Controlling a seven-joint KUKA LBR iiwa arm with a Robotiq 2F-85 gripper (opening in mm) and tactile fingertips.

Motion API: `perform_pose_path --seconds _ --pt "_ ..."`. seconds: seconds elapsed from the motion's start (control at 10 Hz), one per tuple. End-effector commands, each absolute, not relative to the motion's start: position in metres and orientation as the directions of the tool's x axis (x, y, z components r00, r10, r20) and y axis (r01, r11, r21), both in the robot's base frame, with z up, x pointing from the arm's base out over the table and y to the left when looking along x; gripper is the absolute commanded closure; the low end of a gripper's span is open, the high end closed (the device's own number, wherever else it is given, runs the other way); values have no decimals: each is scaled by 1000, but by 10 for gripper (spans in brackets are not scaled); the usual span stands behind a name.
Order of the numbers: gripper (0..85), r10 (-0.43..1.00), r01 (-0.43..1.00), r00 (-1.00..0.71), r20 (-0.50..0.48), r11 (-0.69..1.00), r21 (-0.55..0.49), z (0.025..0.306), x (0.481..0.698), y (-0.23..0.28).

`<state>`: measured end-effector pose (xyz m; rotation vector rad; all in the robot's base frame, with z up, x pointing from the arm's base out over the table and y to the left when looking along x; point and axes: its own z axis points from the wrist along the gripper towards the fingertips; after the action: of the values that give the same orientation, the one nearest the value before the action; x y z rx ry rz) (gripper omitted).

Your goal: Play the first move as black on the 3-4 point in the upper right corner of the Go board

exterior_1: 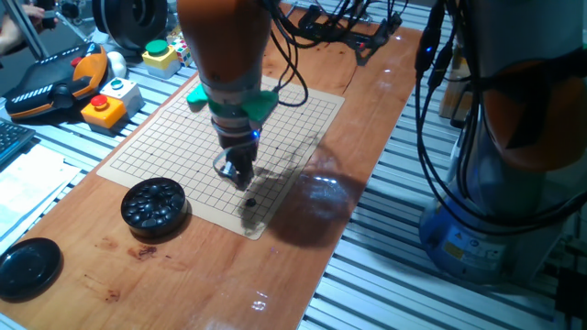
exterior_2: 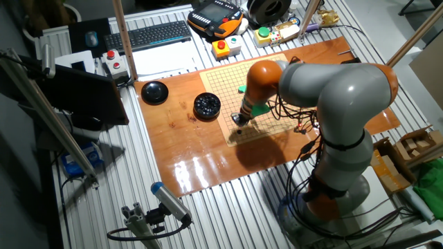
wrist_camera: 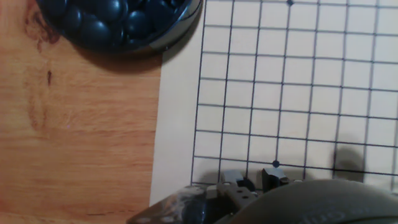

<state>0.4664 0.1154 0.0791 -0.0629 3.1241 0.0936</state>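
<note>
1. The gripper (exterior_1: 240, 176) hangs low over the Go board (exterior_1: 174, 137), close to the board corner nearest the one fixed view. The arm's orange and grey body hides the squares behind it.
2. I can't tell how the jaws stand. In the hand view only two short fingertips (wrist_camera: 273, 177) poke out at the bottom edge, blurred, and a grey housing covers the rest.
3. A small dark spot, seemingly the black stone (exterior_1: 249, 203), lies on the board just beside the jaws toward that near corner. It is small, but I can tell it from shadow.
4. In the hand view a tiny dot on a crossing just above the fingertips is hard to read.
5. The bowl of stones (exterior_1: 154, 203) sits on the wooden surface (exterior_1: 211, 275), touching the board's edge. It is cut off at the top of the hand view.
6. A black lid (exterior_1: 27, 266) lies well apart from the board, beyond the bowl.
7. From the other fixed view the arm blocks much of the board's far, right-hand part.
</note>
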Motion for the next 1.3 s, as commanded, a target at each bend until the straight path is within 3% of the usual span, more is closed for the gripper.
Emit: perform_pose_path --seconds 0.0,0.8,1.2 --pt "843 -28 -28 -1000 -6 998 55 84 469 115" --pt "843 126 128 -990 66 992 21 154 518 106" --pt "843 160 160 -987 11 987 -22 182 518 73"
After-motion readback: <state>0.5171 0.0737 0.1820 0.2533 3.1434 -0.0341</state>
